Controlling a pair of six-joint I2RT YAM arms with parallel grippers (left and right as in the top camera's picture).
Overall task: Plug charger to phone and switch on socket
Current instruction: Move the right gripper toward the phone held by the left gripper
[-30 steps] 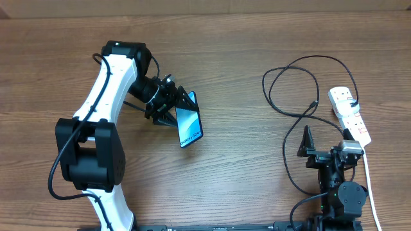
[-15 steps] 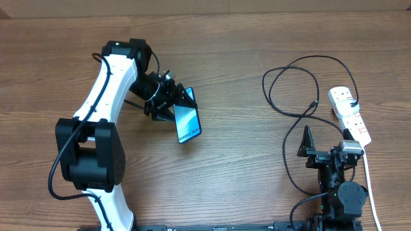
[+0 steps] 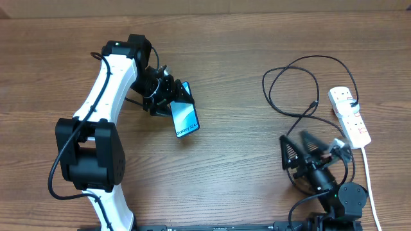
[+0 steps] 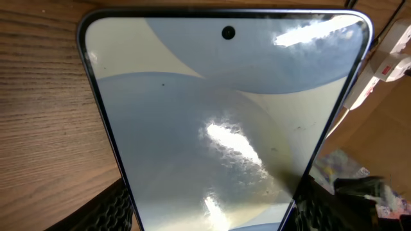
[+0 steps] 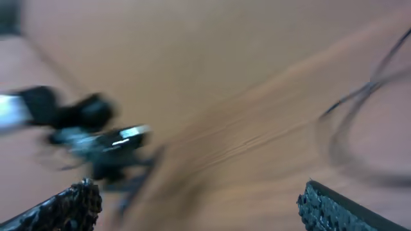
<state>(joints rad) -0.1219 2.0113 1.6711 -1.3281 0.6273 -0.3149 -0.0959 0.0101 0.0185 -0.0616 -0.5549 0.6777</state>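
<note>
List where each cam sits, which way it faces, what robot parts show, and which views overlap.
Overhead: above the table, looking straight down; left arm, right arm, left gripper shut on the phone, right gripper open, charger, socket.
Left wrist: on the left arm, facing out past its gripper; phone screen fills the frame, left pads at the bottom corners.
Right wrist: on the right arm, facing across the table; motion-blurred, right pads wide apart.
Shared: overhead and left wrist both show phone and socket.

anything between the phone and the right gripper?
No. The overhead view shows only bare wooden table between the phone and the open right gripper.
</note>
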